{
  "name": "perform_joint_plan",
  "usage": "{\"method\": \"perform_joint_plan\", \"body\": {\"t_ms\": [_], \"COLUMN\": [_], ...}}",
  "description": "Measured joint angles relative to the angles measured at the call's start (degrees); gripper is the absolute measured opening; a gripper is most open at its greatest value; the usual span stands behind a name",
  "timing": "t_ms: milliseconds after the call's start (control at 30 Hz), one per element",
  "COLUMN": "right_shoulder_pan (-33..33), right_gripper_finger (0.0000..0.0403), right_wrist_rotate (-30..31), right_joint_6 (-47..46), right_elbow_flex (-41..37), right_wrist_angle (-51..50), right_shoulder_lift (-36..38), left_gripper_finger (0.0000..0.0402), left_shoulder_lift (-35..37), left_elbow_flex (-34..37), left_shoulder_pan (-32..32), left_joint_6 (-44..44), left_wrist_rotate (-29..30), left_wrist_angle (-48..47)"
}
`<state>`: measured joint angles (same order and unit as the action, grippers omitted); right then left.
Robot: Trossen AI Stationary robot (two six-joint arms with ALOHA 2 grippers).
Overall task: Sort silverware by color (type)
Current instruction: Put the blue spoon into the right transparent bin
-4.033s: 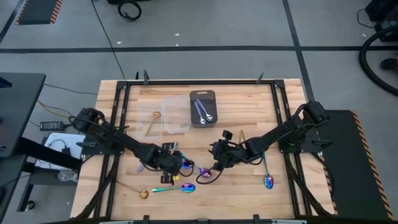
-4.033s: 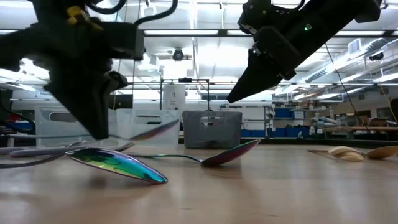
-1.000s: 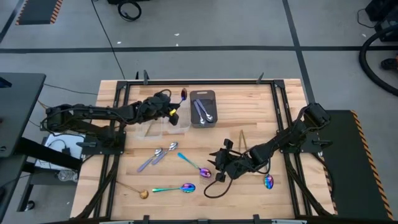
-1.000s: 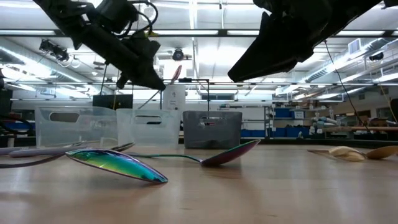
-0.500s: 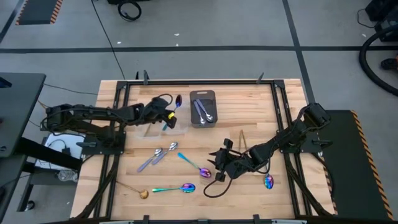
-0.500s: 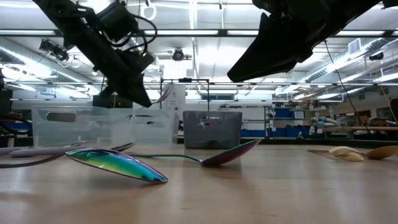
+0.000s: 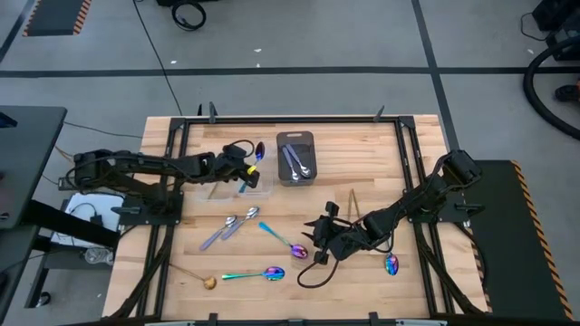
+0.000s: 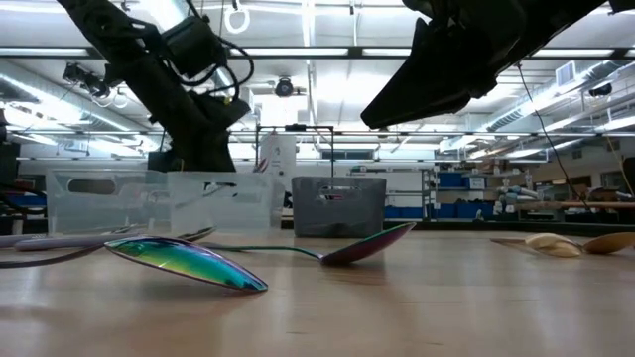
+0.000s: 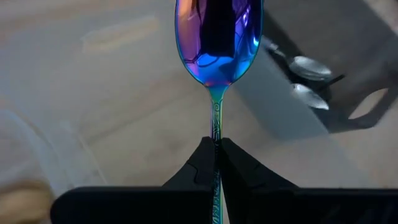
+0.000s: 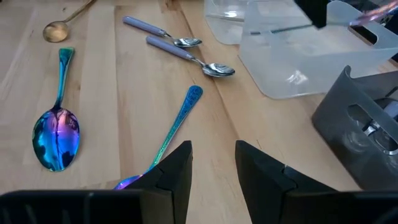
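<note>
Rainbow spoon [image 9: 217, 38] clamped by its handle in left gripper [image 7: 243, 174], now raised and carried over the clear container [image 7: 256, 185]; drop pending. Right gripper [image 7: 319, 243] open, idle above counter [image 7: 426, 281], rainbow spoon [image 10: 166, 139] beneath.

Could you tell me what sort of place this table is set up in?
Most likely a robotics lab or workshop: the wooden table stands on a grey floor with dark tape lines, and the low view shows rows of ceiling strip lights and storage shelving behind.

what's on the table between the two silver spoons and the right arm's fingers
One rainbow spoon, lying diagonally between the silver spoons and the right gripper; the high view and right wrist view both show it.
</note>
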<state>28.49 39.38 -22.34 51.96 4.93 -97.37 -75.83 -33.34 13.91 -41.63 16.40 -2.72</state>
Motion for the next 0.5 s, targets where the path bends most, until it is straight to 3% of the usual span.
{"method": "perform_joint_plan", "body": {"t_ms": [500], "right_shoulder_pan": [0.0], "right_gripper_finger": [0.0132], "right_wrist_rotate": [0.0], "right_joint_6": [0.4], "right_elbow_flex": [0.0], "right_wrist_angle": [-0.2], "right_shoulder_lift": [0.0], "left_gripper_finger": [0.0027], "left_shoulder_lift": [-3.8], "left_elbow_flex": [0.0], "left_shoulder_pan": [0.0], "left_joint_6": [-4.2], "left_wrist_rotate": [-0.3], "left_wrist_angle": [0.4]}}
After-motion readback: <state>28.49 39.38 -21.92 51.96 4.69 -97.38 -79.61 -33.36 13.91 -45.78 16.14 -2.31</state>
